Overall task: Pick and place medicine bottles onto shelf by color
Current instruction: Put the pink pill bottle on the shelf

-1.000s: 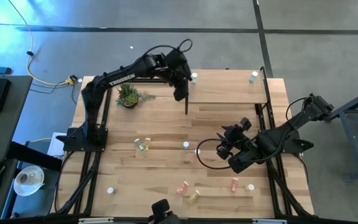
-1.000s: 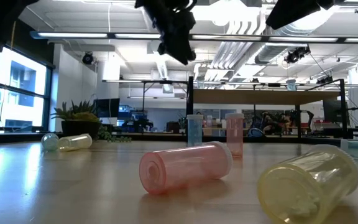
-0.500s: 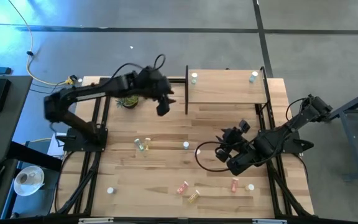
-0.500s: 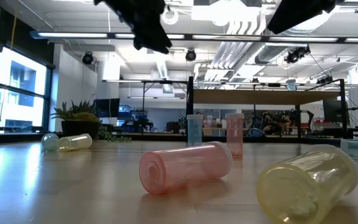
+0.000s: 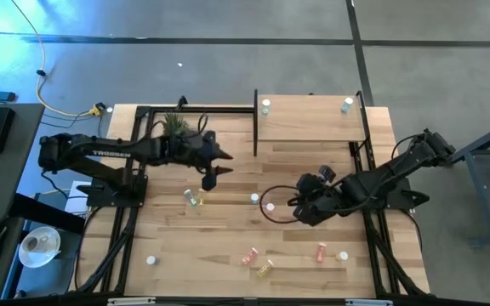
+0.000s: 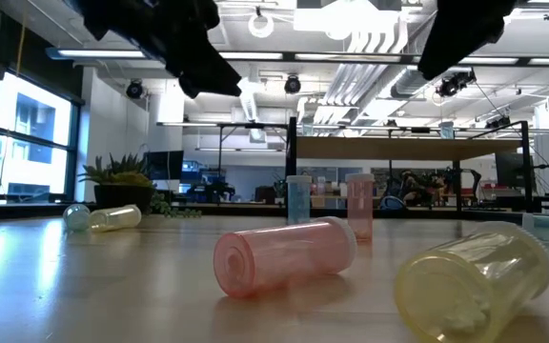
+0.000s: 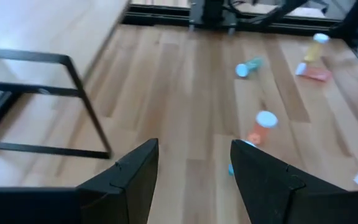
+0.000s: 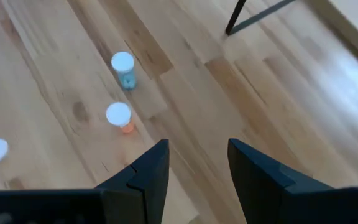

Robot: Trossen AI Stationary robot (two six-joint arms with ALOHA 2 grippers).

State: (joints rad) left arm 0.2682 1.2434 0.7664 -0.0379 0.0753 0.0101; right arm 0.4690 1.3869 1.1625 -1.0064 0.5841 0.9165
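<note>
The shelf (image 5: pixel 309 121) stands at the table's far right and carries two bottles, one (image 5: pixel 265 106) at its left end and one (image 5: pixel 347 105) toward its right. More medicine bottles lie or stand on the tabletop: a yellow one (image 5: pixel 192 197), a teal one (image 5: pixel 254 199), a pink one (image 6: pixel 284 255) and a yellow one (image 6: pixel 475 281) near the front edge. My left gripper (image 5: pixel 212 175) hangs open above the table, left of the shelf, with nothing between its fingers (image 7: pixel 194 180). My right gripper (image 5: pixel 300 211) is open too, over the table's middle right, above a teal bottle (image 8: pixel 124 68) and an orange one (image 8: pixel 120 117).
A small potted plant (image 5: pixel 175 127) stands at the far left beside the shelf's frame. An orange bottle (image 5: pixel 321 252) and a white-capped one (image 5: pixel 342 255) are near the front right, and another white cap (image 5: pixel 151 261) at the front left. Bare planks lie below the shelf.
My left gripper has drawn away from the shelf's left end, moving toward the table's left and near edges and sinking, still open and holding nothing. My right gripper has turned a little toward the table's left and sunk a little toward the table. No bottle has moved.
</note>
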